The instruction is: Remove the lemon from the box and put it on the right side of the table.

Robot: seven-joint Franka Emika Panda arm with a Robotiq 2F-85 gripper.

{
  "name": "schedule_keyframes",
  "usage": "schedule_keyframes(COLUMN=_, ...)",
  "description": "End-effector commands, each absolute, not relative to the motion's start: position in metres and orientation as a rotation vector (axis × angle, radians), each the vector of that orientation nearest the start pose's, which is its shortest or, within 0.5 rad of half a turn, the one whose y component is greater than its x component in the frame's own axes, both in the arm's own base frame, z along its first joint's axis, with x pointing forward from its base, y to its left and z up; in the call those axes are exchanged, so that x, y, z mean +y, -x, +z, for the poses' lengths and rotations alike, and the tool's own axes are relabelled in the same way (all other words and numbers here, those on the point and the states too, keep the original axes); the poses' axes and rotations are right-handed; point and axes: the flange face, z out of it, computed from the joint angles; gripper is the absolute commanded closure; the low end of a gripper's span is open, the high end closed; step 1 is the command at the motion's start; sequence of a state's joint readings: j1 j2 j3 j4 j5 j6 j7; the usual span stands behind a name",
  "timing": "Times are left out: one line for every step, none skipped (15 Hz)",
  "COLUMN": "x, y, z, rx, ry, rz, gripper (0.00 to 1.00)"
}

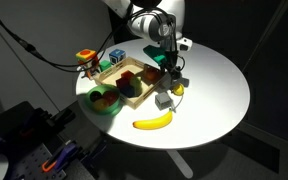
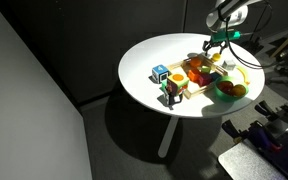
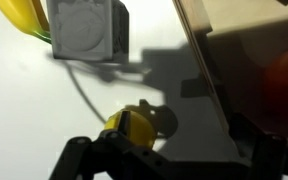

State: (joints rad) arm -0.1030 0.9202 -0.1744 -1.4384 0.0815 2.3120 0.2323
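The lemon [image 1: 178,88] is small and yellow. It lies on the white table [image 1: 219,90] just outside the light-wood box [image 1: 134,78], beside a small grey cube [image 1: 164,99]. My gripper [image 1: 171,72] hangs just above it, at the box's end wall. In the wrist view the lemon [image 3: 130,127] sits against my one dark finger, and the box wall [image 3: 212,85] runs between the fingers. The gripper [image 3: 174,165] is open, with a wide gap between its fingers. The box [image 2: 198,72] holds coloured blocks and an orange fruit.
A long banana [image 1: 153,122] lies on the table in front of the cube. A green bowl [image 1: 105,100] with fruit stands by the box. Small coloured toys [image 1: 87,58] stand behind the box. A thin cable [image 3: 84,95] crosses the table near the cube [image 3: 84,30].
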Motion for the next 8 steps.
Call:
schedule_keyframes(x=-0.163, y=-0.692, z=0.165, rx=0.718, ry=3.110, rz=0.057, gripper=0.00)
schedule_keyframes(x=-0.160, y=-0.691, z=0.169, rx=0.701, ry=3.107, rz=0.053, gripper=0.00)
schedule_keyframes(x=-0.157, y=-0.691, z=0.173, rx=0.686, ry=3.106, rz=0.050, gripper=0.00)
schedule_keyframes(x=-0.154, y=-0.690, z=0.177, rx=0.674, ry=3.103, rz=0.047, gripper=0.00)
schedule_keyframes(x=-0.151, y=-0.689, z=0.181, rx=0.659, ry=3.101, rz=0.056, gripper=0.00)
schedule_keyframes(x=-0.148, y=-0.687, z=0.184, rx=0.647, ry=3.101, rz=0.061, gripper=0.00)
schedule_keyframes(x=-0.146, y=-0.683, z=0.187, rx=0.639, ry=3.103, rz=0.072, gripper=0.00)
schedule_keyframes(x=-0.143, y=-0.680, z=0.191, rx=0.626, ry=3.103, rz=0.085, gripper=0.00)
